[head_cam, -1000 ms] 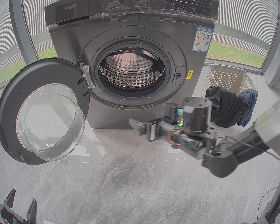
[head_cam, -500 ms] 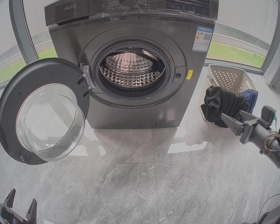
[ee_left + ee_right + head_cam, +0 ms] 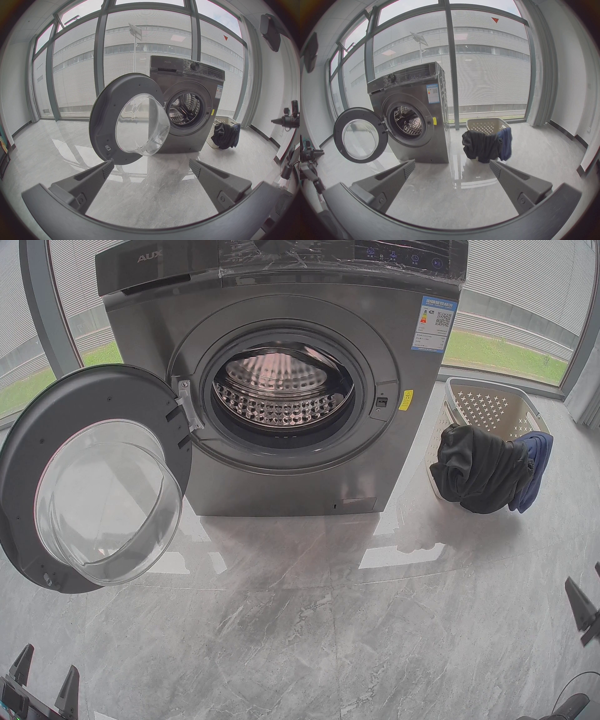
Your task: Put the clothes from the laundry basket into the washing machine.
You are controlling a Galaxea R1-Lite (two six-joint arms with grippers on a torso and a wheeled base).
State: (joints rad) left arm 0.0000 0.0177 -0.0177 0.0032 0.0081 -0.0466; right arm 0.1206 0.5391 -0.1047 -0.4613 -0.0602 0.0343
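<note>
The grey washing machine (image 3: 281, 396) stands ahead with its round door (image 3: 94, 477) swung open to the left and its drum (image 3: 284, 387) bare. To its right a beige laundry basket (image 3: 494, 404) holds a black garment (image 3: 481, 468) and a blue garment (image 3: 534, 465), both draped over its front rim. My right gripper (image 3: 590, 615) is open and empty at the right edge, well short of the basket. My left gripper (image 3: 44, 680) is open and empty, low at the bottom left corner. The basket (image 3: 487, 125) and clothes (image 3: 484, 145) lie ahead between the right gripper's fingers (image 3: 518, 184).
Grey marble floor (image 3: 300, 615) spreads wide between me and the machine. Tall windows (image 3: 512, 315) run behind the machine and basket. The open door (image 3: 125, 118) juts out over the floor on the left.
My right arm has swung from in front of the machine's base to the right and pulled back toward me, out to the right edge. Clothes and basket have not moved.
</note>
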